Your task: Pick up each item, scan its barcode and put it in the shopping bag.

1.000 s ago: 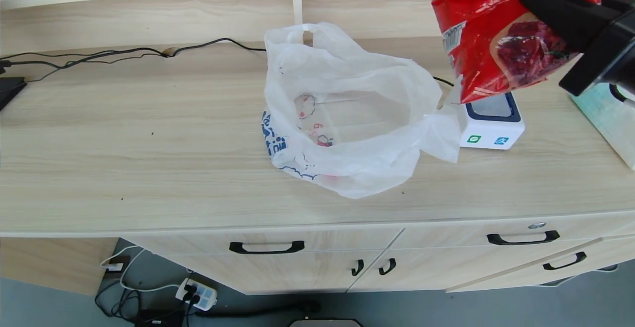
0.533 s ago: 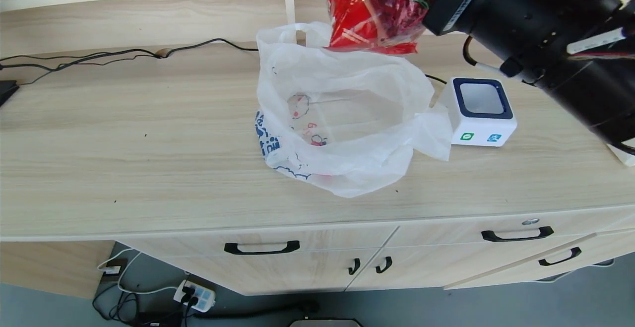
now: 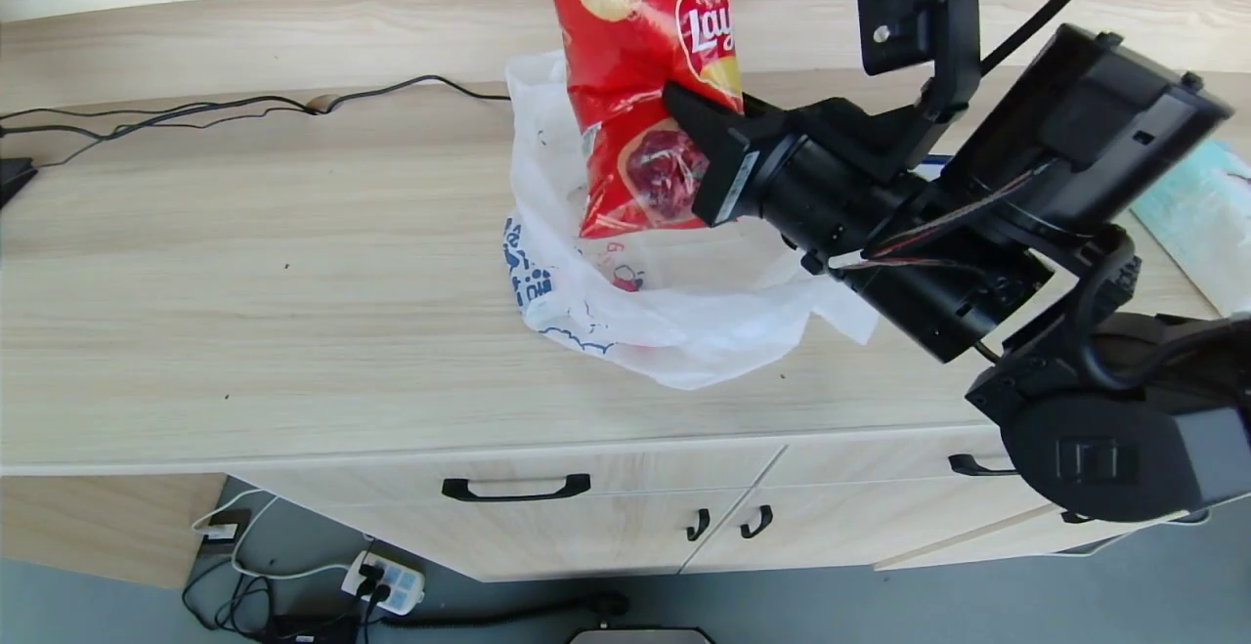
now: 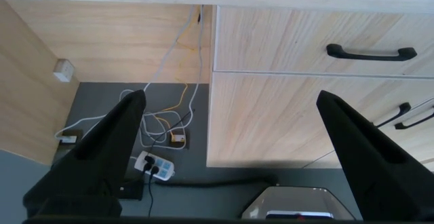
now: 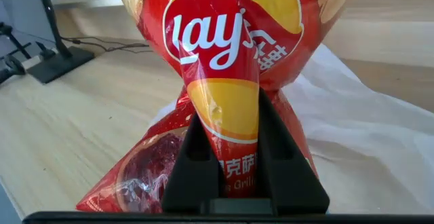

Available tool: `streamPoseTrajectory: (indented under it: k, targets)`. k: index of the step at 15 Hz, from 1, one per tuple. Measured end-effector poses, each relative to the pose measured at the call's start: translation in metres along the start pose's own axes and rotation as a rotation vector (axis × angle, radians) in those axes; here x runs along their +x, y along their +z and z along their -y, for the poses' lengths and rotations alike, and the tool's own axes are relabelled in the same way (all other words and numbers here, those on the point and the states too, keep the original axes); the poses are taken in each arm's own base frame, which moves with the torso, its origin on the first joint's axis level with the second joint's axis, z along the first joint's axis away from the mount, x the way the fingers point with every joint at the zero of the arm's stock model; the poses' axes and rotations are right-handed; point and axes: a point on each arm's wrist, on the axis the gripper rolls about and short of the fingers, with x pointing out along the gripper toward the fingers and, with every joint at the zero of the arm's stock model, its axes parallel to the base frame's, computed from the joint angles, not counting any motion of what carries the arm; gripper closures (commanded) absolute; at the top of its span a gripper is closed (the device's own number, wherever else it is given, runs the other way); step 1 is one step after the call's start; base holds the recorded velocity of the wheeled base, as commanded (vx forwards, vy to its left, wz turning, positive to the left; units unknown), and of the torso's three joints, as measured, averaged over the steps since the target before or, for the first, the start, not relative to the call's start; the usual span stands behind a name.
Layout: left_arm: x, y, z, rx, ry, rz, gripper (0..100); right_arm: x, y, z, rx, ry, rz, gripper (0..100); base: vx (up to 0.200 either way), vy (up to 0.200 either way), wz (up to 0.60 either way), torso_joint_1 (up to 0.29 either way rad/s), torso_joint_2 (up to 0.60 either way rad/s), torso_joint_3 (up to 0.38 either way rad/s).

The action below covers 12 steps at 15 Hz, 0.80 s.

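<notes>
A red chip bag (image 3: 640, 77) hangs upright over the mouth of the white shopping bag (image 3: 645, 302) at the middle of the counter. My right gripper (image 3: 699, 150) is shut on the chip bag's lower middle, pinching a fold of it between the black fingers (image 5: 196, 149). In the right wrist view the red chip bag (image 5: 237, 54) rises above the white shopping bag (image 5: 380, 142). My left gripper (image 4: 230, 156) is open, low in front of the cabinet, with nothing between its fingers. The scanner is hidden behind my right arm.
The wooden counter (image 3: 244, 263) has black cables (image 3: 195, 111) along its back left. A pale teal packet (image 3: 1197, 224) lies at the right edge. Drawers with black handles (image 3: 515, 488) lie below the counter. A power strip (image 3: 386, 580) sits on the floor.
My right arm has swung left from above the scanner, carrying the chip bag over the shopping bag's mouth and lowering it. The arm now covers the scanner.
</notes>
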Motion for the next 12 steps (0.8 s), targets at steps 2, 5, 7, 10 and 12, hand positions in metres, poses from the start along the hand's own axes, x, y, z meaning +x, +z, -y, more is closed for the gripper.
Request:
streamPoseTrajectory:
  k: [2,5,7,10,12]
  targets:
    - [0.000,0.000,0.000,0.000,0.000,0.000,0,-0.008,-0.009,0.005,-0.022,-0.012,-0.043,100,0.000,0.000,0.00,0.000,0.00,0.000]
    - [0.000,0.000,0.000,0.001,0.000,0.000,0,-0.021,-0.017,0.007,-0.032,-0.017,-0.094,100,0.000,0.000,0.00,0.000,0.00,0.000]
    - [0.000,0.000,0.000,0.000,0.000,0.000,0,-0.023,-0.018,0.013,-0.041,-0.051,-0.103,100,0.000,0.000,0.00,0.000,0.00,0.000]
    - [0.000,0.000,0.000,0.000,0.000,0.001,0,-0.024,-0.020,0.020,-0.061,-0.089,-0.112,100,0.000,0.000,0.00,0.000,0.00,0.000]
    - [0.000,0.000,0.000,0.000,0.000,0.001,0,-0.024,-0.020,0.022,-0.092,-0.094,-0.115,100,0.000,0.000,0.00,0.000,0.00,0.000]
